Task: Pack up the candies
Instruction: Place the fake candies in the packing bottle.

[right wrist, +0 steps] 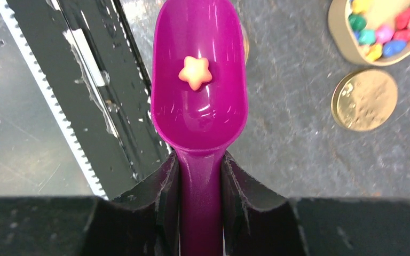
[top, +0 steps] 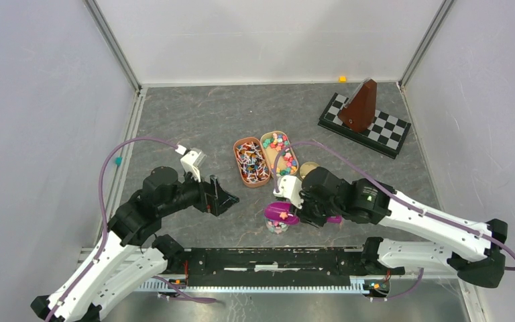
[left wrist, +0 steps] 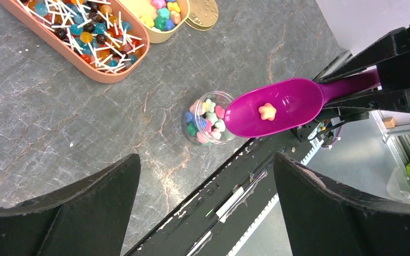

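1. black matte fingers (right wrist: 160, 197) of the right jaws fill the foot of the right wrist view, clamped on either side of the smooth handle of a glossy magenta plastic scoop (right wrist: 216, 120).
2. one peach star candy (right wrist: 195, 72) with five rounded lobes lies alone in the scoop's rounded bowl.
3. left jaws stand wide apart and hold nothing; their dark wedge-shaped fingers (left wrist: 85, 208) frame the left wrist view.
4. that view shows what the scoop covers in the right wrist view: the bowl overlaps the right edge of a small clear round jar (left wrist: 211, 94) holding candies (left wrist: 208, 120) in pink, green, white and blue; whether scoop and rim touch i cannot tell.
5. tan oval tray (top: 263, 144) of mixed bright candies sits just beside an orange-brown oval tray (left wrist: 104, 77) of round lollipops (left wrist: 85, 37) on white sticks.
6. flat round gold lid (right wrist: 364, 100), finely dimpled, lies on the grey veined worktop (top: 194, 121) near the tan tray.
7. only the top view shows a checkered board (top: 389, 137) at far right, with a brown pyramid (top: 360, 107) standing on it.
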